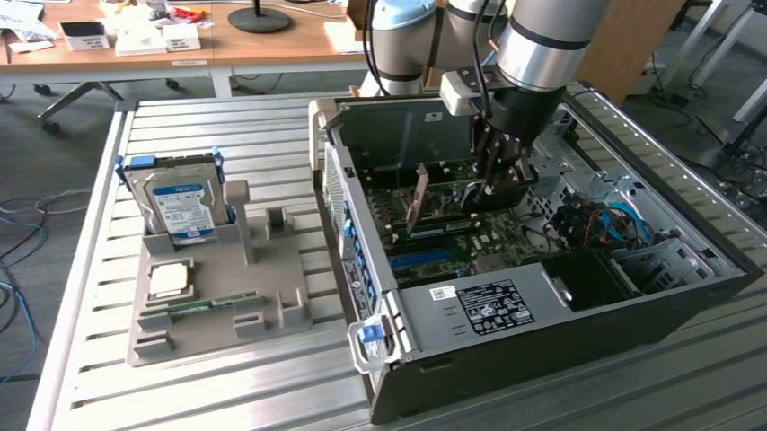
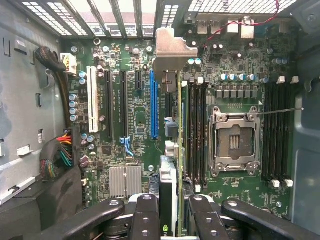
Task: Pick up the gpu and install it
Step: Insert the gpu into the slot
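**Gpu held edge-on inside the case**

The gpu (image 1: pixel 446 199) (image 2: pixel 169 175) stood upright on edge above the motherboard (image 2: pixel 135 125), at the centre of the exterior view. Its silver bracket (image 2: pixel 172 50) faced the vented rear wall. The gripper (image 1: pixel 501 175) (image 2: pixel 170 212) pinched the card, with one black finger (image 2: pixel 145 215) on each face. In the wrist view the card lay just beside the blue slot (image 2: pixel 154 102), between it and the CPU socket (image 2: pixel 234 140). Whether it was seated could not be told. The open case (image 1: pixel 540 341) lay on the slatted table (image 1: pixel 192 395). At the exterior view's left, a grey holder (image 1: pixel 276 287) carried a hard drive (image 1: pixel 180 208).
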Controlling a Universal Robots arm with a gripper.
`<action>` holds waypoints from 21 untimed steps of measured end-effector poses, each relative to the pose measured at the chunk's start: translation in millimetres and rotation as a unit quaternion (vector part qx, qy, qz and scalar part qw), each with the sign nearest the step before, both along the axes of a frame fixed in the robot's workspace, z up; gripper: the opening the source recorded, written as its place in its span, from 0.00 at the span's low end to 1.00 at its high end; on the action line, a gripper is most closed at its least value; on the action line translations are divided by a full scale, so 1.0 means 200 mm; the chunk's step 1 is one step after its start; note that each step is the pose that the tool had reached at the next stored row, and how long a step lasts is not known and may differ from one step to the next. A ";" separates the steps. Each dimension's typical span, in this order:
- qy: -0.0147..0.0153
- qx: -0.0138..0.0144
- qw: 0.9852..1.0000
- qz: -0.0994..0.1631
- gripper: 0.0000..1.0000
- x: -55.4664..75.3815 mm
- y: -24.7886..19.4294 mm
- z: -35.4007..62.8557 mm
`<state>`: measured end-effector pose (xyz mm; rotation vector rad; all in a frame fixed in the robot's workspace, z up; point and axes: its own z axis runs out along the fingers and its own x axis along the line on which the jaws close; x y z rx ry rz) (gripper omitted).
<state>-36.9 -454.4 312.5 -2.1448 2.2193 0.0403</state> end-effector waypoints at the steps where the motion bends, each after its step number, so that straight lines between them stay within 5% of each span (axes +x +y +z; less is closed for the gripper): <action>1: 0.000 0.000 1.000 0.000 0.27 0.00 0.000 0.000; 21: 0.000 0.000 1.000 0.000 0.27 0.00 0.000 -0.002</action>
